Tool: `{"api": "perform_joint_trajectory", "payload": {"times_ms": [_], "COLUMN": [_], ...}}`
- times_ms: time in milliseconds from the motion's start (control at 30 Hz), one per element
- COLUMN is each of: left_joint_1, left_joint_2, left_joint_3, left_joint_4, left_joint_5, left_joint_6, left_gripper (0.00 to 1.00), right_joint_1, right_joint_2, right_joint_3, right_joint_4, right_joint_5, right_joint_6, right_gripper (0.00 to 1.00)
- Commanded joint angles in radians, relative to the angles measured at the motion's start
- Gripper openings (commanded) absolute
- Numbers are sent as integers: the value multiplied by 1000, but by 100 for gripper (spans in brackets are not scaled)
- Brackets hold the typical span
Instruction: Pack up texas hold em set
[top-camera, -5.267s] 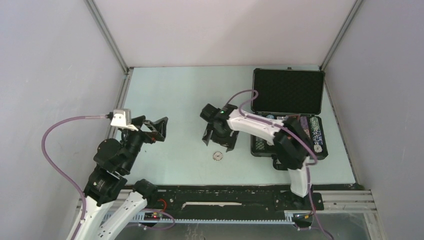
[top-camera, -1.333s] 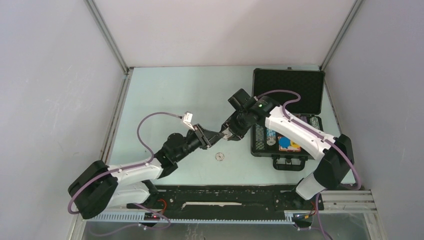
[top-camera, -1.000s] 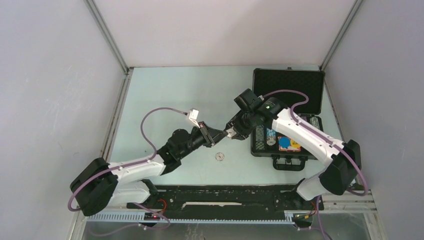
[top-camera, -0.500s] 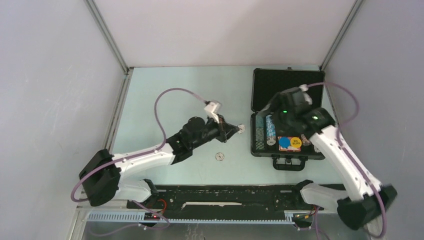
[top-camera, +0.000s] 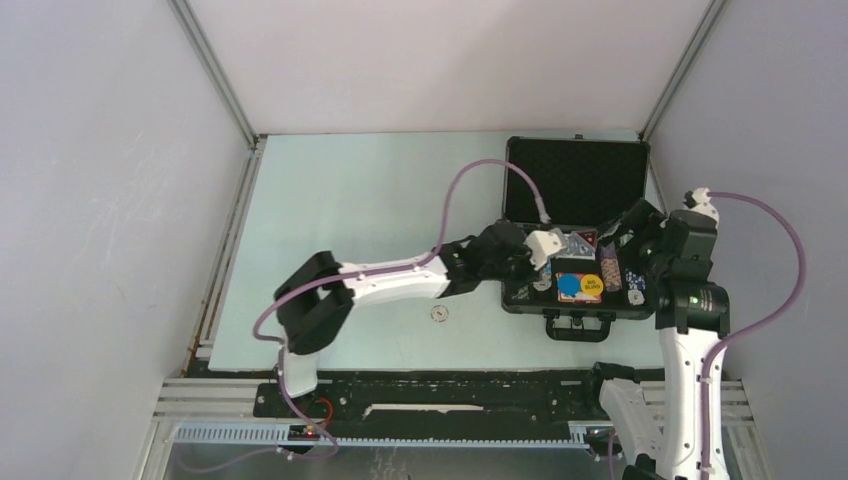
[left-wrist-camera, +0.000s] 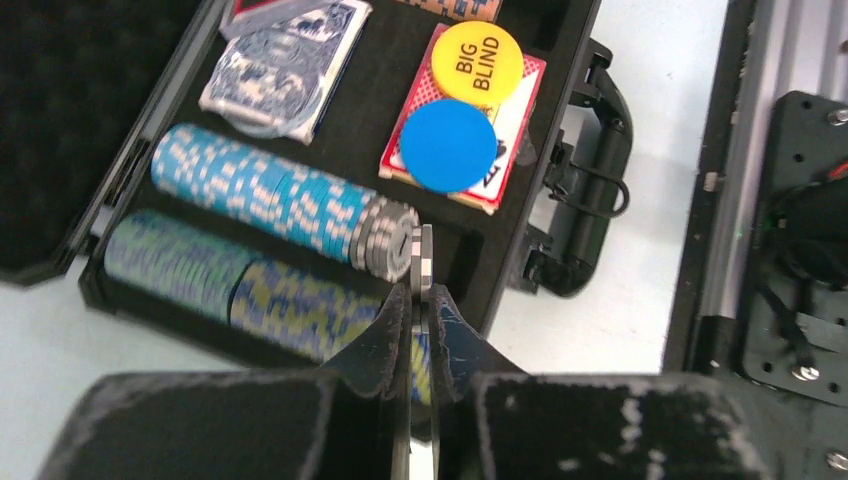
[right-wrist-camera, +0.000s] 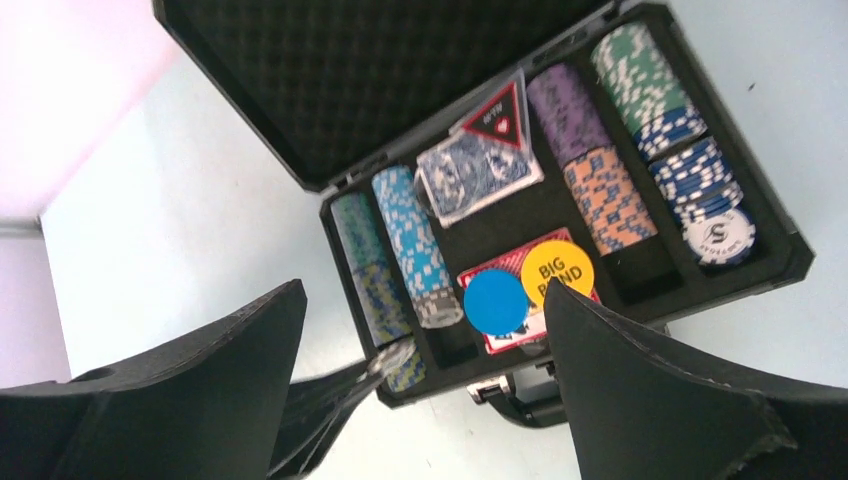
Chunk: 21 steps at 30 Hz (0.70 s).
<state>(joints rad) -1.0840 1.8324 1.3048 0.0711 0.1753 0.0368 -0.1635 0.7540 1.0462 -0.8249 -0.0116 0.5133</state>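
Note:
The black case (top-camera: 575, 180) lies open at the back right, lid (right-wrist-camera: 400, 90) flat behind it. Inside are striped chip rows (left-wrist-camera: 260, 190), a blue deck (left-wrist-camera: 285, 70), and a red deck (left-wrist-camera: 510, 110) with a yellow BIG BLIND button (left-wrist-camera: 483, 62) and a blue button (left-wrist-camera: 448, 145) on it. My left gripper (left-wrist-camera: 421, 295) is shut on a grey chip (left-wrist-camera: 424, 255) held on edge, right beside the grey end of the light-blue row (left-wrist-camera: 390, 240). My right gripper (right-wrist-camera: 425, 290) hangs wide open and empty above the case's right side (top-camera: 630, 240).
One loose chip (top-camera: 437, 314) lies on the pale table in front of the left forearm (top-camera: 390, 280). The case handle (top-camera: 575, 328) points toward the near edge. Enclosure walls stand close on the left, back and right.
The two grippers met at mid-table a second ago. The right gripper opened and drew back to the right. The left gripper carried the chip rightwards over the case.

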Motion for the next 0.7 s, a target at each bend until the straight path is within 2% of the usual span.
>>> {"api": "perform_joint_trajectory", "payload": {"times_ms": [0, 233, 433, 667], "left_joint_1": [-17, -31, -35, -39], "left_joint_2": [135, 267, 295, 300], "left_joint_3": [245, 396, 407, 409], "left_joint_4": [-192, -294, -302, -285], "left_joint_5": [-19, -35, -59, -147], "left_joint_6": [170, 226, 220, 194], "left_gripper": [0, 0, 2, 17], "right_joint_1": [-5, -6, -7, -7], "right_joint_2": [-14, -60, -63, -65], "right_joint_3": [-36, -26, -27, -27], "right_joint_4": [48, 72, 67, 61], "right_joint_5": [-111, -128, -120, -126], "right_joint_6": [-66, -62, -57, -59], "right_gripper": [97, 97, 97, 97]}}
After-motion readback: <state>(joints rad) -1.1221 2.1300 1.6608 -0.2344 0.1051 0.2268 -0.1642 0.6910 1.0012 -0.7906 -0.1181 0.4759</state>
